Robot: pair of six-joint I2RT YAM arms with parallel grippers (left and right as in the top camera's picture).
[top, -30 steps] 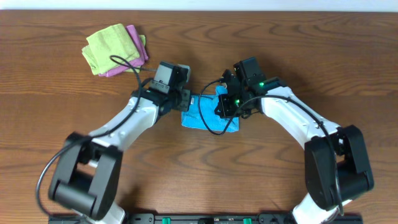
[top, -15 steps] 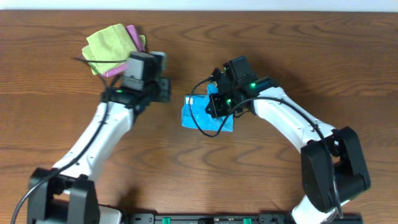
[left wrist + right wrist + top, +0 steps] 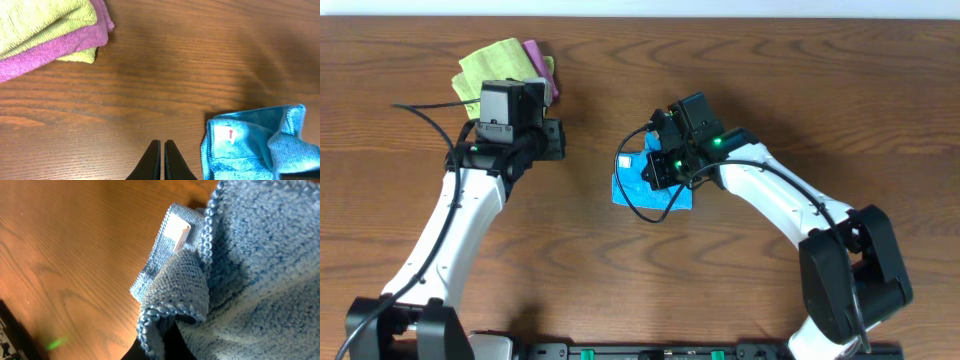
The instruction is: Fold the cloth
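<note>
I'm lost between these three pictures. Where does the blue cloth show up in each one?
Overhead: the blue cloth lies near the centre of the picture.
Left wrist: it sits in the lower right corner, cut off by the edge.
Right wrist: seen close up, it fills the right side.
Shared landmark: its small white tag, clear in both wrist views, upper centre in the right one.

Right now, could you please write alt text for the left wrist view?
The left gripper, shut and empty, hangs over the wooden table. The blue cloth lies rumpled lower right; green and purple cloths are stacked upper left.
</note>
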